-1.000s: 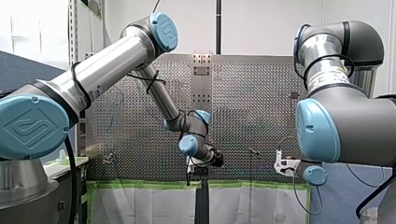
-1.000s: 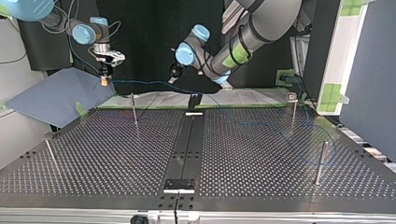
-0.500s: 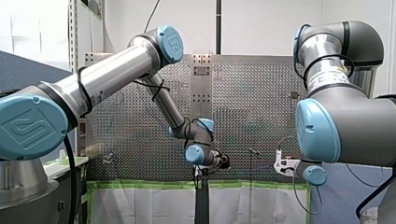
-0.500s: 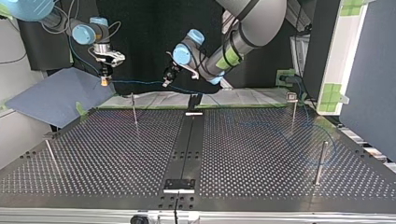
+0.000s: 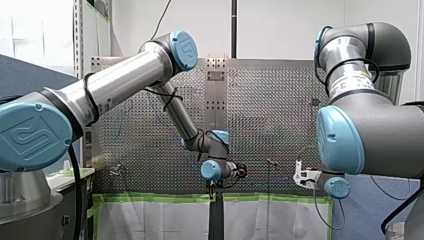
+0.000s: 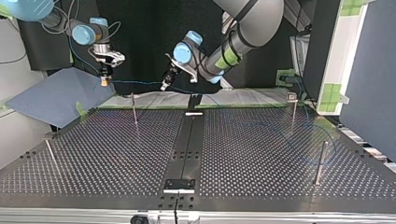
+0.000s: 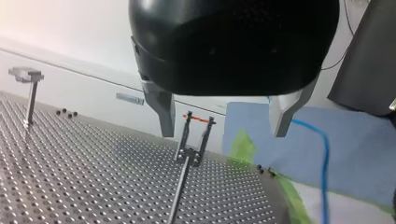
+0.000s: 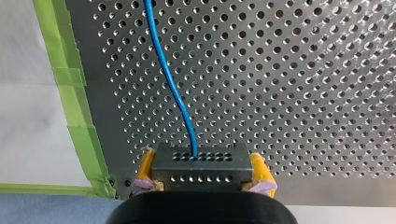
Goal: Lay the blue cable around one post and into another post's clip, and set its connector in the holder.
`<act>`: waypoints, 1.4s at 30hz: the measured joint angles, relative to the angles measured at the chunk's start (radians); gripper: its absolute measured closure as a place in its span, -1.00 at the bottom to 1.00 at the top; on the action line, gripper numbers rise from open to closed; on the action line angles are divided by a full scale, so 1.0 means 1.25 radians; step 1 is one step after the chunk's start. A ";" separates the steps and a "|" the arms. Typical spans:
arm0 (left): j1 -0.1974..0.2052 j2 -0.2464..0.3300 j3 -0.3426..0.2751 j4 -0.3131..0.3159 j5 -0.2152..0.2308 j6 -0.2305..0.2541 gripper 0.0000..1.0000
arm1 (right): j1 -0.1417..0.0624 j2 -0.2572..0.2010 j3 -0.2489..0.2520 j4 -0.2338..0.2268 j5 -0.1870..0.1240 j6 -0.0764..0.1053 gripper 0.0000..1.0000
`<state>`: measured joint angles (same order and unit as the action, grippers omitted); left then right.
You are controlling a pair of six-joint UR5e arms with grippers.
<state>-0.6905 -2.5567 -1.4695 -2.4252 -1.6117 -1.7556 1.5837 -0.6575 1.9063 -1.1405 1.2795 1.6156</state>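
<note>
Judging by bare posts [image 6: 134, 109], routing was barely begun: connector [image 8: 201, 158] pinched in the right gripper [image 8: 203, 172], top view's far left, blue cable [image 6: 140, 83] strung rightward; the left gripper [image 7: 222, 114], wide open and empty, was needed on the cable.

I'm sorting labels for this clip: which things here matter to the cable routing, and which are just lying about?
In the job: blue cable; connector, clamped in my right gripper; clip post; plain posts; black mount, likely the holder; my open left gripper.
Lying about: green tape; blue sheet; white cloth.
</note>
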 joint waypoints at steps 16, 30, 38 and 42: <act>-0.009 -0.001 -0.022 -0.024 -0.072 0.109 -1.00 | -0.003 0.000 0.000 0.000 0.000 0.000 1.00; -0.016 -0.001 -0.035 -0.010 -0.139 0.204 -1.00 | -0.001 0.000 0.000 0.002 0.001 0.000 1.00; -0.014 -0.002 -0.031 -0.005 -0.157 0.263 -1.00 | 0.000 0.000 0.000 0.003 0.001 0.000 1.00; -0.010 -0.008 -0.026 -0.009 -0.164 0.293 -1.00 | 0.000 0.000 0.000 0.003 0.002 0.000 1.00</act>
<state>-0.7035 -2.5661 -1.5026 -2.4369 -1.8164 -1.3899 1.5837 -0.6575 1.9061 -1.1370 1.2815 1.6156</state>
